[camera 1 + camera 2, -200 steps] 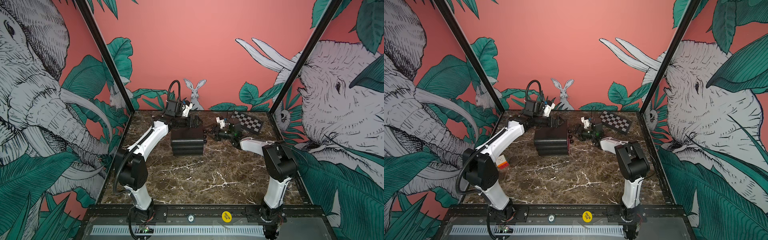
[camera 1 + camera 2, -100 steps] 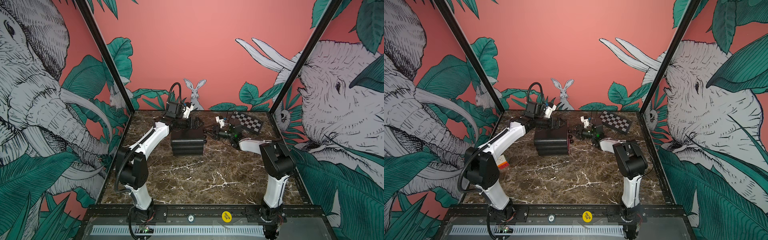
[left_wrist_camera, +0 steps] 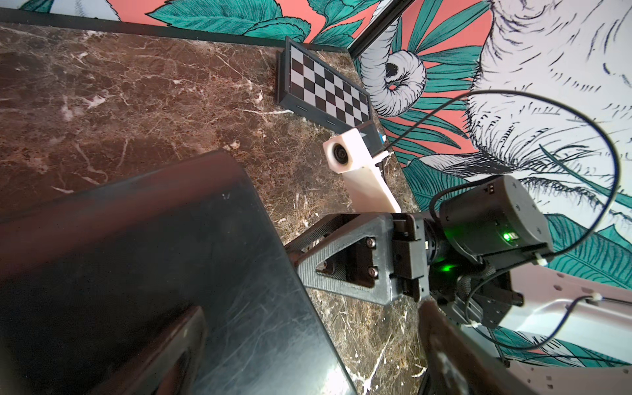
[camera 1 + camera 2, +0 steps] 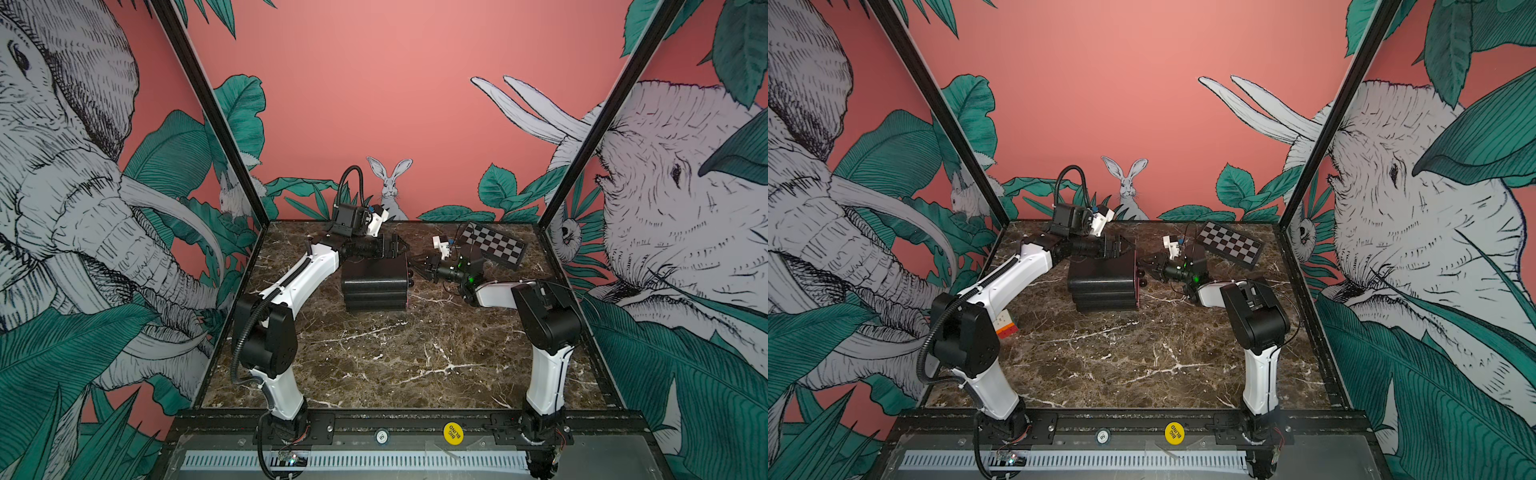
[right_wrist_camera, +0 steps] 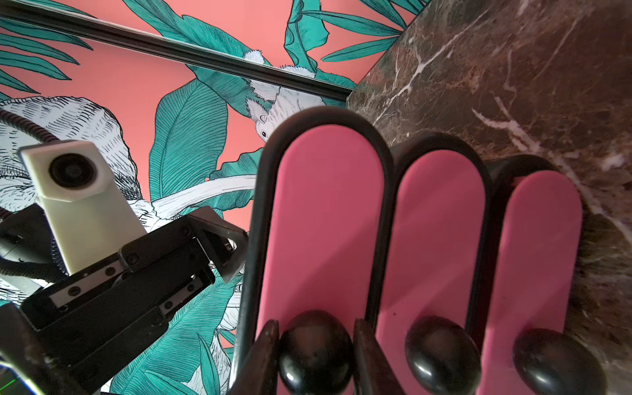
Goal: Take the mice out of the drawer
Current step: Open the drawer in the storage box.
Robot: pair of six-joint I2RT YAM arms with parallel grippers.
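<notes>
**Black knob pinched, all three drawers closed**

Black plastic forms the drawer unit [image 4: 374, 282] [image 4: 1102, 282], which stands mid-table on the brown marble table [image 4: 415, 353]. It stacks three drawers, each with a pink rounded front and a glossy black ball knob. In the right wrist view the top drawer [image 5: 325, 212], the middle drawer [image 5: 441, 232] and the bottom drawer [image 5: 540, 246] sit side by side, their fronts about flush with the case. Nothing inside them shows, so the mice cannot be seen in any view.

The right gripper [image 5: 314, 338] [image 4: 417, 270] reaches in level from the side of the pink fronts. Its jaws are closed on the top knob [image 5: 314, 349], one finger on each side of the ball. The other two knobs are untouched.

The left gripper [image 4: 1123, 248] lies over the rear top edge of the unit with its jaws spread apart, holding nothing.

A folded chessboard [image 4: 492, 247] lies at the back right corner. A small block [image 4: 1007, 326] with white, orange and red faces sits beside the left arm's elbow.
</notes>
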